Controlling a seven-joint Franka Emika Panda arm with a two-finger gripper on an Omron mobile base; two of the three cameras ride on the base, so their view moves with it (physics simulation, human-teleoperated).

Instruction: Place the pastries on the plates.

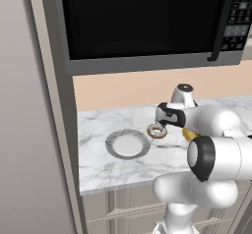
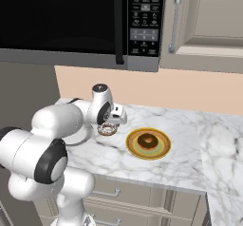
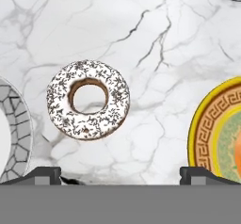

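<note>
With its fingers spread wide and empty, the gripper (image 3: pixel 120 173) should drop squarely over the white-iced doughnut (image 3: pixel 88 100) lying left of centre on the marble counter (image 3: pixel 164 39), beside the grey-rimmed plate (image 3: pixel 16 133).

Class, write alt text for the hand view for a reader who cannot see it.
A white-iced doughnut with dark sprinkles lies on the marble counter, between a grey-rimmed plate at the left edge and a yellow-orange patterned plate at the right, touching neither.
</note>
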